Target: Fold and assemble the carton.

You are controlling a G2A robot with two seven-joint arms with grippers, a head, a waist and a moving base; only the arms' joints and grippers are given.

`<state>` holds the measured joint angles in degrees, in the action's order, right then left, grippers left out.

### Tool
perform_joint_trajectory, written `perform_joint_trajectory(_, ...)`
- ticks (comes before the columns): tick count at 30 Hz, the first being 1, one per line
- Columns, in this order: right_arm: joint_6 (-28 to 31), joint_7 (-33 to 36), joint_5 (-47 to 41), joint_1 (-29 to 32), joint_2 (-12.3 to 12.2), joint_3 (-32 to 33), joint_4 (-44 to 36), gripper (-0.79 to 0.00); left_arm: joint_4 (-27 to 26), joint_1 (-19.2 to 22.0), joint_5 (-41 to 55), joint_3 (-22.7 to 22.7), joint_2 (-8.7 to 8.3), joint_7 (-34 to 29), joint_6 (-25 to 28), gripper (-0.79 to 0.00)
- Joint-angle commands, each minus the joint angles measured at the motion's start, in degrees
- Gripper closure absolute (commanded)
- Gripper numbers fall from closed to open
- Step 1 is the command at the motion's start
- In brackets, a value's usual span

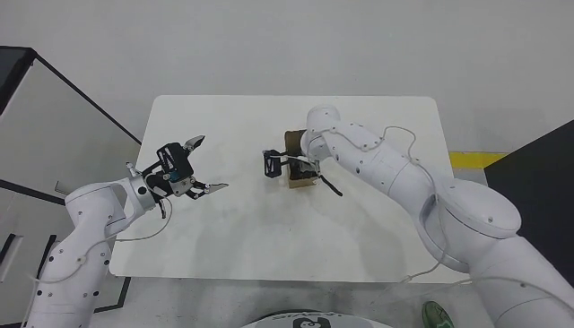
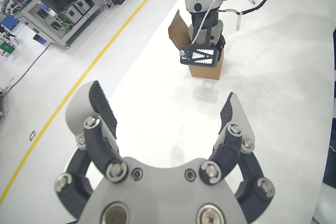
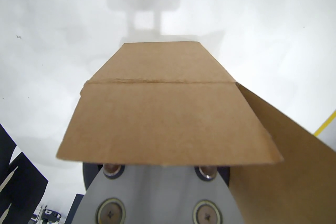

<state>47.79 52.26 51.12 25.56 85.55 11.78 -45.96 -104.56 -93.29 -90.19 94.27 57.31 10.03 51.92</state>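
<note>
- The brown carton (image 1: 302, 181) (image 2: 205, 70) (image 3: 162, 114) stands upright near the middle of the white counter (image 1: 359, 238), one flap (image 2: 178, 30) raised at its far side.
- The right pincer (image 1: 305, 161) (image 2: 209, 37) sits on top of the carton, pointing down. The cardboard hides its tips, so I cannot tell whether it is grasping.
- The left pincer (image 1: 211, 162) (image 2: 162, 93) hangs released and wide over bare counter, well apart from the carton and facing it.

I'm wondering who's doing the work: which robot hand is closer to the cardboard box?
Right. The right gripper is down at the carton's top; the left gripper hangs apart over the table, fingers open, facing it.
</note>
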Motion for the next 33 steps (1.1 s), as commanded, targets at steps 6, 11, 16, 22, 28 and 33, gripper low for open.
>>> perform_joint_trajectory(6,-0.93,-0.9,0.79,-0.39,-0.97,1.79,-1.5,0.0,0.0,0.0,0.0,0.0,0.0,0.0,0.0,-0.785)
perform_joint_trajectory(11,-1.83,-0.26,1.54,0.2,-1.92,2.78,-3.7,0.0,0.0,0.0,0.0,0.0,0.0,0.0,0.0,-0.785)
perform_joint_trajectory(16,-2.57,0.87,2.29,1.23,-2.24,3.01,-4.55,0.0,0.0,0.0,0.0,0.0,0.0,0.0,0.0,-0.785)
perform_joint_trajectory(22,-2.83,1.45,3.29,1.89,-1.5,2.58,-3.57,0.0,0.0,0.0,0.0,0.0,0.0,0.0,0.0,-0.785)
perform_joint_trajectory(28,-3.14,1.44,4.11,2.07,-0.17,2.08,-1.78,0.0,0.0,0.0,0.0,0.0,0.0,0.0,0.0,-0.785)
perform_joint_trajectory(33,-2.69,1.02,4.31,2.04,0.88,1.95,-0.05,0.0,0.0,0.0,0.0,0.0,0.0,0.0,0.0,-0.785)
